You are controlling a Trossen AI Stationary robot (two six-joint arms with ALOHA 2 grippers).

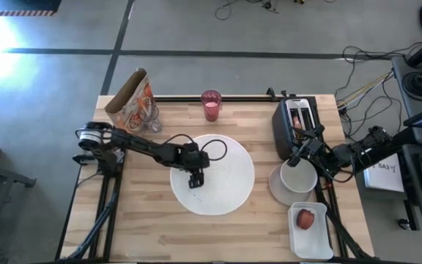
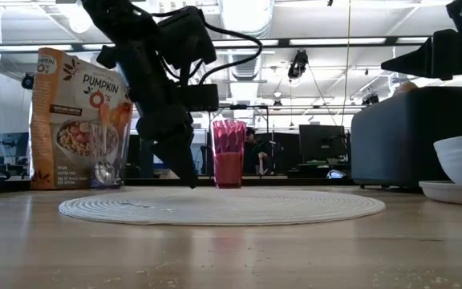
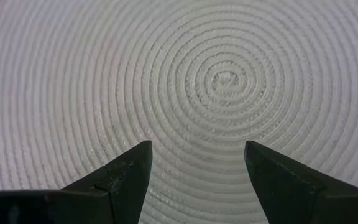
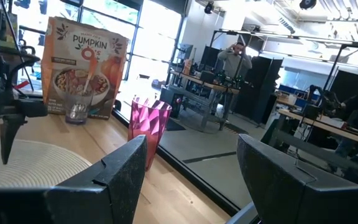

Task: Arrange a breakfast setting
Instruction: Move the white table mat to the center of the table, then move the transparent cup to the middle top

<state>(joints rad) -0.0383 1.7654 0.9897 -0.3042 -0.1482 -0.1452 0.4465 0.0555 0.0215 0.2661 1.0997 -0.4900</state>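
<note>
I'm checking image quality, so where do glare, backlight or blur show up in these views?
High view: bright glare on the floor at upper left. Low view: ceiling lights backlight the left gripper into silhouette over the round white woven mat; near tabletop blurred. Right wrist view: bright windows behind the orange cereal bag.

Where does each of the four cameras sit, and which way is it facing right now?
High: overhead, straight down on the wooden table; both dark arms show.
Low: table height, looking level across the round white woven mat; the left tool drops onto it.
Left wrist: over the mat's spiral; open left fingers show.
Right wrist: looks across the table; open right fingers show.
Shared: low and right wrist both show the pink faceted tumbler and the orange cereal bag.
</note>
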